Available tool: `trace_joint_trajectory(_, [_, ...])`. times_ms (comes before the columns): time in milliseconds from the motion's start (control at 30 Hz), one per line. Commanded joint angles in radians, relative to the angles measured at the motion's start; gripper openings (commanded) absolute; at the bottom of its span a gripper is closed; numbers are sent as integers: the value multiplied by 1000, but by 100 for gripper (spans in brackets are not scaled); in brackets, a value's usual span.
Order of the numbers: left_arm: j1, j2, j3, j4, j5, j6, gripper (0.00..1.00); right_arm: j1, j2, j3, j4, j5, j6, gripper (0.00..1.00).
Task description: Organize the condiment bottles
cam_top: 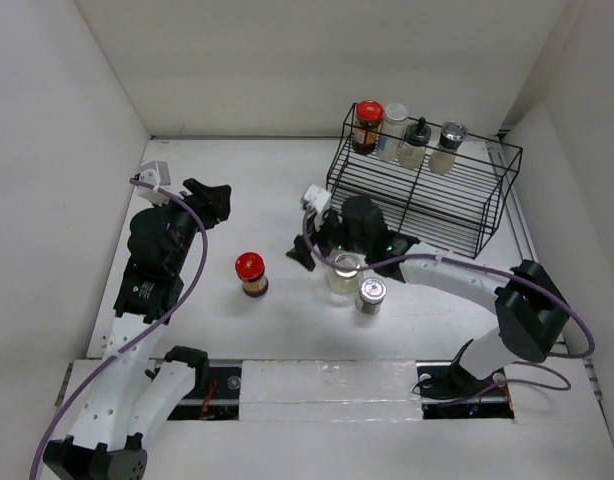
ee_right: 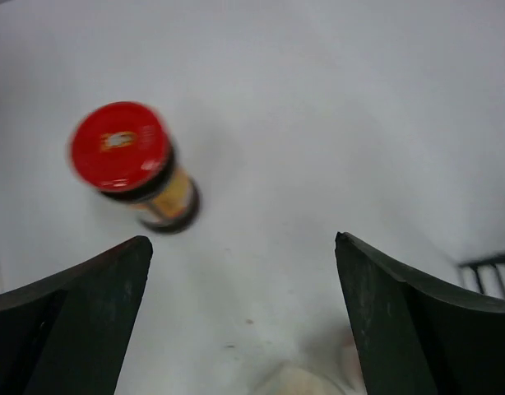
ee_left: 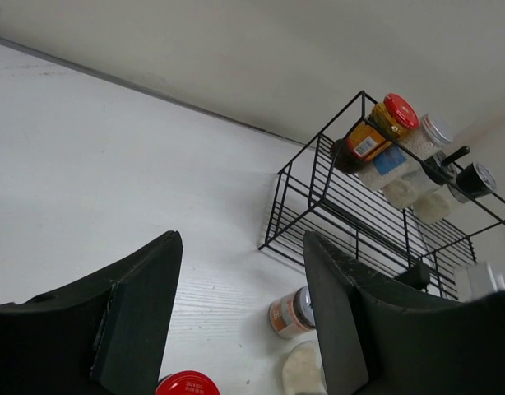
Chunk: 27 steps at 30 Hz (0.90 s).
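My right tool (ee_right: 240, 240) spreads wide, holding nothing, just left of the pale jar (cam_top: 342, 276); my left tool (ee_left: 242, 239) stands open, empty; the red-lidded jar (cam_top: 251, 272) stands on the tabletop (cam_top: 237, 190) between them

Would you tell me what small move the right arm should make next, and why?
Probably lower the right gripper around the red-lidded jar and close. Its jaws are open, the jar sits just left of them in the top view, and it is one of four bottles standing on the table outside the black wire rack.
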Motion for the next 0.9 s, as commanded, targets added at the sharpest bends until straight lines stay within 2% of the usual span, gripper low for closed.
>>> trace_joint_trajectory(0, [3,-4,39,47,20,0,56,109,-25,21,90,0,-109,100])
trace_joint_trajectory(167, [3,7,48,47,20,0,57,179,97,79,61,-63,-109,100])
trace_joint_trajectory(400, [3,-2,48,38,8,0,59,238,278,257,38,-22,-109,100])
trace_joint_trajectory(867, [3,-13,39,47,9,0,59,269,509,436,29,-94,-87,98])
